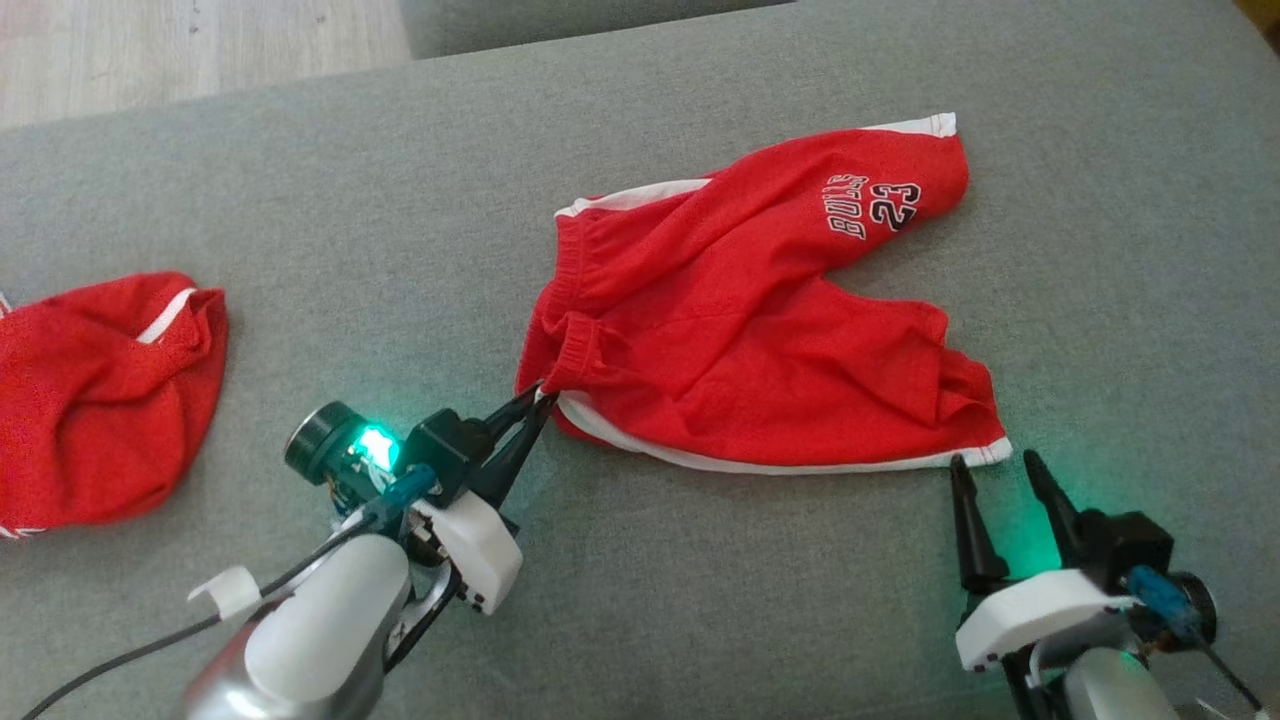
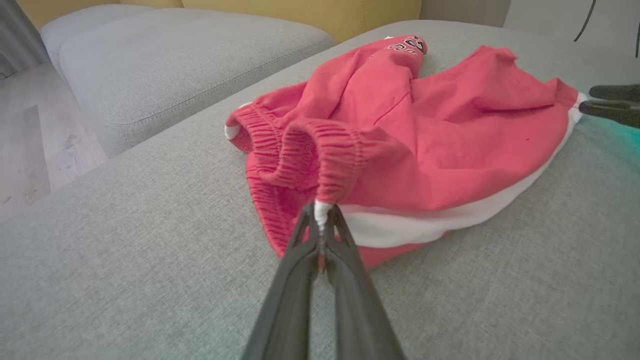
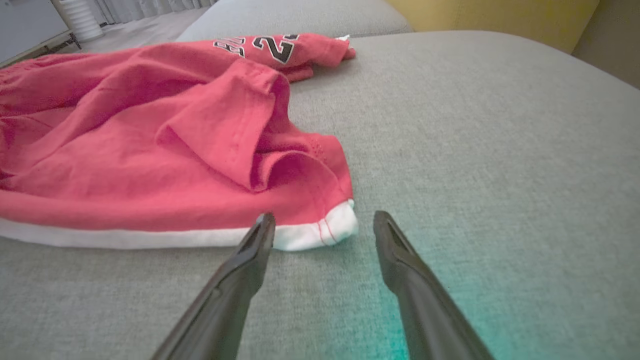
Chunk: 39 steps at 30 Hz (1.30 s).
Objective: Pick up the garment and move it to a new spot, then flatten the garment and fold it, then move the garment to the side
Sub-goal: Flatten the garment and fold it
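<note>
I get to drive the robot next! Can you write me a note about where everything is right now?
Left gripper: shut on the red shorts at the waistband corner.
Right gripper: open, tips just short of the white hem corner.
Shorts lie rumpled on the grey cushion; another red garment sits to the left.
Done: one corner gripped.
Left: flatten, fold, move aside.

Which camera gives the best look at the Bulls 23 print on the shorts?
The head view: the whole print shows on the shorts, seen from above. The right wrist view shows part of it at a slant; the left wrist view, just a sliver.
</note>
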### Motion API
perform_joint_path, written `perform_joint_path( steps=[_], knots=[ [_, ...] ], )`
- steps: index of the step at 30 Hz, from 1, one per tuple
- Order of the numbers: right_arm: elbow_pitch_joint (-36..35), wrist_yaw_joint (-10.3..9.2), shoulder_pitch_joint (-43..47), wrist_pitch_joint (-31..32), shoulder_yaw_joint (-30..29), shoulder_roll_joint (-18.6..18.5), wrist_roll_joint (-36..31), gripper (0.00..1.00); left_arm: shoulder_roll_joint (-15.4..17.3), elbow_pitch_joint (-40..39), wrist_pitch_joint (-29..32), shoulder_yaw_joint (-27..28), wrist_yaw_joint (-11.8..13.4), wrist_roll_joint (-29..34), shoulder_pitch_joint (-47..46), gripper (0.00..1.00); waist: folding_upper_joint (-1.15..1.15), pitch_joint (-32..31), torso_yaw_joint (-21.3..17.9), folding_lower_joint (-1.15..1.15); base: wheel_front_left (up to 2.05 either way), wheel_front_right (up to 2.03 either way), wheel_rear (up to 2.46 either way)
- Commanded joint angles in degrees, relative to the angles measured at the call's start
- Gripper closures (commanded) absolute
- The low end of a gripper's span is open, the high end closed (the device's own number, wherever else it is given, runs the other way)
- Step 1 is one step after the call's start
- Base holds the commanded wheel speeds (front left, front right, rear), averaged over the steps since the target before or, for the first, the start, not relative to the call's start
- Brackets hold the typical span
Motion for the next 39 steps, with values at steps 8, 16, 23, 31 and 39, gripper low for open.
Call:
perform_joint_path(
  steps=[8,16,23,31,39],
  knots=[
    [1.5,0.39,-3.7,0.3,0.4,-0.3,-3.2,0.00,1.4,-2.3,-0.4,2.1,0.8,-0.8,-1.1,1.00,0.00,-0.4,0.4,0.00,0.00,0.00,0.00],
    [3.3,0.39,-4.7,0.3,-0.6,-0.3,-5.1,0.00,1.7,-2.5,-0.2,1.7,1.1,-1.2,-1.0,1.00,0.00,-1.0,0.6,0.00,0.00,0.00,0.00],
    [4.6,0.39,-5.1,0.3,-0.3,-0.3,-5.7,0.00,1.9,-2.6,-0.1,1.4,1.3,-1.5,-0.7,1.00,0.00,-1.4,0.6,0.00,0.00,0.00,0.00],
    [5.4,0.39,-5.4,0.2,-0.1,-0.3,-6.1,0.00,2.2,-2.9,0.2,1.0,1.5,-1.8,-0.5,1.00,0.00,-1.8,0.6,0.00,0.00,0.00,0.00],
    [5.6,0.39,-5.8,0.1,0.0,-0.3,-6.3,0.00,2.5,-3.3,0.5,0.6,1.7,-2.2,-0.7,1.00,0.00,-1.7,0.7,0.00,0.00,0.00,0.00]
  ],
)
